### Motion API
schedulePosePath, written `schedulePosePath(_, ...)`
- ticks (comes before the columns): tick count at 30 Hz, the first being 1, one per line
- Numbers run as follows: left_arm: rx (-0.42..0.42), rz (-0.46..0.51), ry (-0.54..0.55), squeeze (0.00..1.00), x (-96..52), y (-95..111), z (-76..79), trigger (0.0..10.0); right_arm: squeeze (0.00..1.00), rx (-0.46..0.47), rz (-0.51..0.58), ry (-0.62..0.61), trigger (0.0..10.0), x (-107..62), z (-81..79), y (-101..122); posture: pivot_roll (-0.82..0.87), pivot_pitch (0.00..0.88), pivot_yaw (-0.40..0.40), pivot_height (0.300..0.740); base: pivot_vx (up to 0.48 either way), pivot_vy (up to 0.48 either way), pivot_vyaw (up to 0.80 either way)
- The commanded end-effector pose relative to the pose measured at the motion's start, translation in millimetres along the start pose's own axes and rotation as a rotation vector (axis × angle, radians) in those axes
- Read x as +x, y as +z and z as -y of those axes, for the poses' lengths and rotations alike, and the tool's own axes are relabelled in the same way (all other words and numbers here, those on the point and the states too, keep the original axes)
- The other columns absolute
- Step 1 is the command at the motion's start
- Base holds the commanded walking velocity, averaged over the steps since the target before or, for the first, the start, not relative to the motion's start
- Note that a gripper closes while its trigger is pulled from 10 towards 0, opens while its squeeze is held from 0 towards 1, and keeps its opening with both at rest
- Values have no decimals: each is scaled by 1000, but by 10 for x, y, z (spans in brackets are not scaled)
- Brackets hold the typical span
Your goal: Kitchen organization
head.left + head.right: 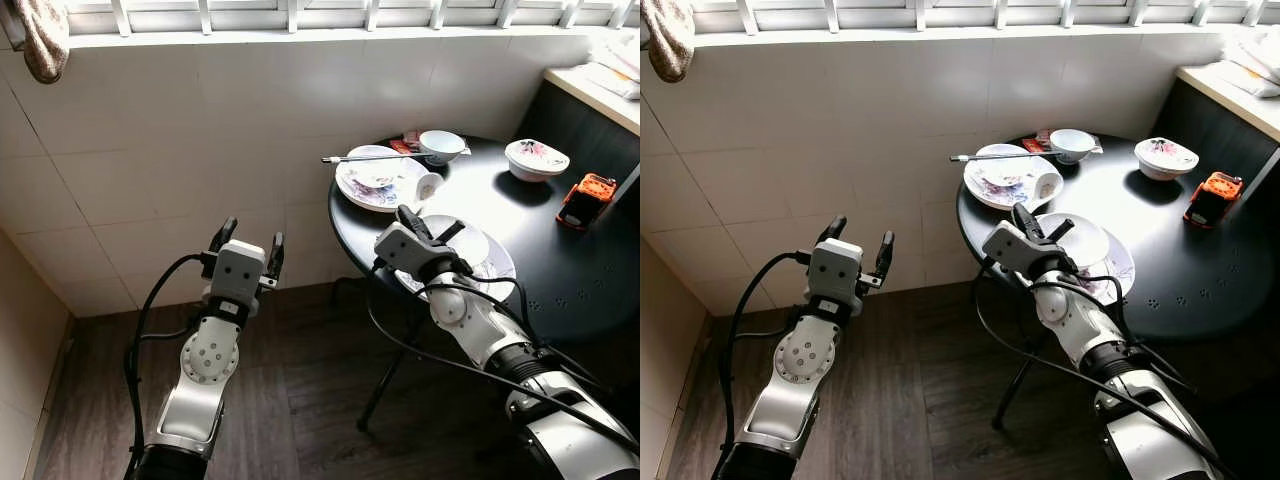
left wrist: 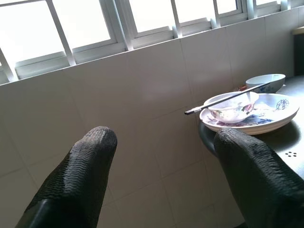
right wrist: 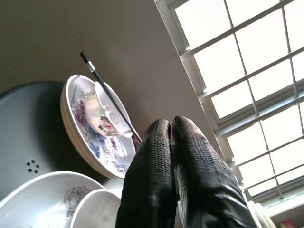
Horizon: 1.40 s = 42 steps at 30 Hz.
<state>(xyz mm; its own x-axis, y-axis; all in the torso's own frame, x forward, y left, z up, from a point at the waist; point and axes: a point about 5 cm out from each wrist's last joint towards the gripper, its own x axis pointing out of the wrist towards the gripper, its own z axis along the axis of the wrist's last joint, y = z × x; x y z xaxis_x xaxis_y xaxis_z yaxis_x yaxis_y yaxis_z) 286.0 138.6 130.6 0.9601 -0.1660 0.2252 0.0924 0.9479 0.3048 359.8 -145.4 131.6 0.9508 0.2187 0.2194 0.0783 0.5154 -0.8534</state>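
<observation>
The round black table point(image 1: 560, 270) stands against the tiled wall under the window, and everything to be tidied sits on it. At the table's near edge lies a stack of white plates point(image 1: 470, 245), and the right end effector point(image 1: 412, 222) hovers well above that stack's wall-side rim, its two fingers pressed together with a white spoon between them. My guess is that it is carrying the spoon rather than lining up on the stack. Beyond the stack, toward the wall, a flowered plate point(image 1: 380, 185) carries a small bowl with a chopstick point(image 1: 360, 157) resting across it. A blue-rimmed bowl point(image 1: 441, 146) sits behind that. The left end effector point(image 1: 248, 245) is held up off the table's wall side, fingers spread and empty, probably kept clear and ready.
</observation>
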Motion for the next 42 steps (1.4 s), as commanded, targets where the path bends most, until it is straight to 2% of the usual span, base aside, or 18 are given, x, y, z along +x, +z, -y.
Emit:
schedulePosePath(1, -3, 8, -9, 0, -1, 29, 27, 10000, 0, -62, 26, -58, 0, -11, 60, 9, 105, 0, -69, 740, 0, 0, 0)
schedulePosePath(4, -2, 6, -11, 0, -2, 23, 26, 10000, 0, -110, 41, -103, 0, -33, 92, 3, 105, 0, -67, 740, 0, 0, 0)
schedulePosePath(11, -2, 5, -11, 0, 1, 18, 19, 10000, 0, -116, 67, -141, 0, -65, 95, 31, 105, 0, -67, 740, 0, 0, 0)
schedulePosePath(15, -1, 6, -11, 0, 4, 21, 16, 10000, 0, -57, 58, -152, 0, -77, 82, 42, 107, 0, -66, 740, 0, 0, 0)
schedulePosePath(16, 0, 6, -11, 0, 4, 22, 15, 10000, 0, 0, 42, -152, 0, -81, 75, 44, 110, 0, -67, 740, 0, 0, 0)
schedulePosePath(17, 1, 7, -9, 0, 4, 23, 14, 10000, 0, 167, 9, -157, 0, -87, 67, 65, 109, 0, -66, 740, 0, 0, 0)
schedulePosePath(18, 1, 7, -9, 0, 4, 23, 14, 10000, 0, 167, 9, -157, 0, -87, 67, 65, 109, 0, -66, 740, 0, 0, 0)
schedulePosePath(19, 1, 7, -9, 0, 4, 23, 14, 10000, 0, 214, 2, -161, 0, -89, 70, 72, 109, 0, -66, 740, 0, 0, 0)
schedulePosePath(21, 1, 7, -9, 0, 2, 21, 14, 10000, 0, 249, 11, -150, 0, -91, 62, 101, 107, 0, -64, 740, 0, 0, 0)
schedulePosePath(22, 1, 7, -9, 0, 1, 20, 14, 10000, 0, 260, 21, -140, 0, -92, 54, 119, 107, 0, -64, 740, 0, 0, 0)
schedulePosePath(27, -2, 7, -12, 0, 7, 15, 30, 10000, 0, 179, 155, -64, 0, -140, -50, 326, 102, 0, -61, 740, 0, 0, 800)
schedulePosePath(30, -3, 6, -11, 0, 4, 13, 33, 10000, 0, 170, 191, -44, 0, -161, -72, 388, 104, 0, -65, 740, 0, 0, 800)
schedulePosePath(36, -5, 4, -4, 0, 5, 11, 18, 10000, 0, 213, 236, -13, 0, -174, -92, 487, 106, 0, -66, 740, 0, 0, 800)
schedulePosePath(42, 3, 5, 24, 0, 12, 17, -31, 10000, 0, 309, 253, 30, 0, -216, -126, 576, 109, 0, -68, 740, 0, 0, 800)
